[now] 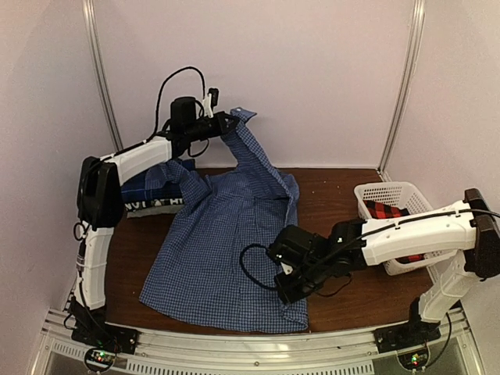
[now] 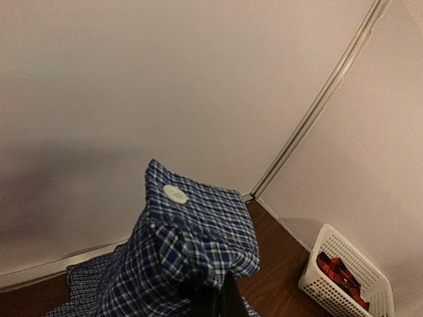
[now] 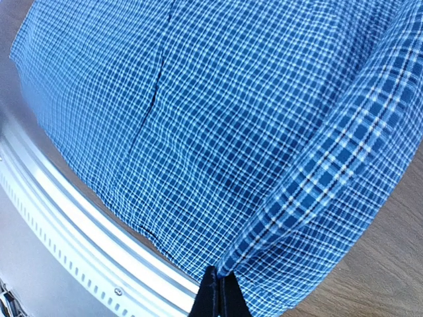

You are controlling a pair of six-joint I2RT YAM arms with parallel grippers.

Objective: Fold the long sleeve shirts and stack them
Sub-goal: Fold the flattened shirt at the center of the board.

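**Two grips on the blue shirt, one high and one low**

I see the blue-and-white checked cloth shirt (image 1: pixel 226 234) spread on the brown wooden tabletop (image 1: pixel 336 187), to the left of the white slatted plastic basket (image 1: pixel 375 191). My left gripper (image 1: pixel 225 125) is up in the air, well to the left of the basket and near the back wall. It is closed on the sleeve cuff (image 2: pixel 192 211), the end with the small round white button (image 2: pixel 175 193). The sleeve hangs down from it to the shirt.

My right gripper (image 3: pixel 218 290) is low, near the basket's left side, at the shirt's near corner. Its fingers are pinched tight on a fold of the cloth.

A red-and-black plaid shirt (image 1: pixel 384 209) sits inside the basket. A dark blue plaid shirt (image 1: pixel 152 187) lies well apart from the basket, past the spread shirt.

I think this shirt is light, soft and floppy. It will sag and bunch up if I lift it in one spot. The cuff and the hem edge look thicker, so they are good places to pinch. I would move both grips slowly, so the thin cloth does not slide out.
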